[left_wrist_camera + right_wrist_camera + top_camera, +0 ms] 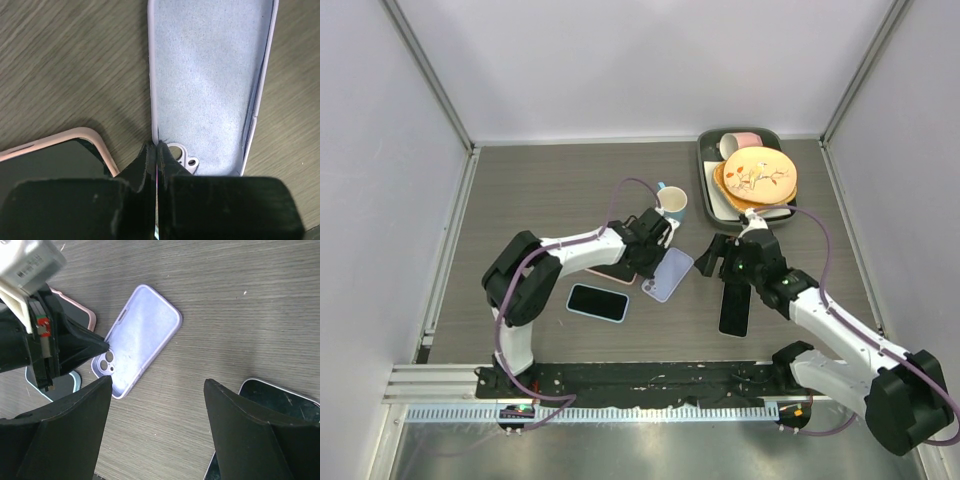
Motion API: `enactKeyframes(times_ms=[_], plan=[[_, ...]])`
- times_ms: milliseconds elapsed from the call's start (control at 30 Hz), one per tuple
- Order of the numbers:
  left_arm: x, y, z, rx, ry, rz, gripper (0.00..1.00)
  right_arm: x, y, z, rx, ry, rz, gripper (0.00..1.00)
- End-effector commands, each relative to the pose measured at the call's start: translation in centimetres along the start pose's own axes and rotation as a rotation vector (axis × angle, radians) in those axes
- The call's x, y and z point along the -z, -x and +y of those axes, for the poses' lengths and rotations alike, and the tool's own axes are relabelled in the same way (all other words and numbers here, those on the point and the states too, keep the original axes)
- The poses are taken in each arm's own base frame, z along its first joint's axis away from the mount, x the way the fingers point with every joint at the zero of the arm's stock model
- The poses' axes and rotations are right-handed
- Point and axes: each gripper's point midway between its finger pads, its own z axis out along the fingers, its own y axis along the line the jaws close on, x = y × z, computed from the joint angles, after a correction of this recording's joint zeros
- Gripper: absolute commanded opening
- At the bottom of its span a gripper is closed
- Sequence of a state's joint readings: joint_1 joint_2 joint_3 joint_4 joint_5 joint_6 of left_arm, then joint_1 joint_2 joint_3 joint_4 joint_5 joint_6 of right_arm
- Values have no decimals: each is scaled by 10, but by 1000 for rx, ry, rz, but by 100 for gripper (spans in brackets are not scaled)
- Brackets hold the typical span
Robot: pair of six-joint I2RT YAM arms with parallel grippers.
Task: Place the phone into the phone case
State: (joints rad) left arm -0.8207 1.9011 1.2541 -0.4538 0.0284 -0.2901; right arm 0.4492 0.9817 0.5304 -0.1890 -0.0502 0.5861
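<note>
An empty lavender phone case (667, 273) lies inside-up on the table, its camera cutout toward my left gripper. It also shows in the left wrist view (205, 75) and the right wrist view (140, 337). My left gripper (654, 262) is shut on the case's side wall next to the cutout (156, 146). A bare black phone (736, 308) lies face-up to the right, and its corner shows in the right wrist view (280, 405). My right gripper (720, 268) is open and empty, hovering between the case and the black phone (157, 381).
A phone in a pink case (610, 270) lies under my left arm (50, 155). A phone in a light blue case (597, 301) lies nearer the front. A teal mug (672, 203) stands behind the left gripper. A tray (708, 195) with plates and a pink cup (745, 142) is at the back right.
</note>
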Motion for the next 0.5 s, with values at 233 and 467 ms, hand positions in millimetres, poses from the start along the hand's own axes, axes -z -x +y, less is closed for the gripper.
enactKeyframes(times_ms=[233, 467], plan=[[20, 16, -23, -358, -80, -17, 37, 10, 20, 5, 56, 27, -73, 80], [38, 28, -11, -152, 21, -107, 59, 11, 22, 2, 54, 18, -79, 79]])
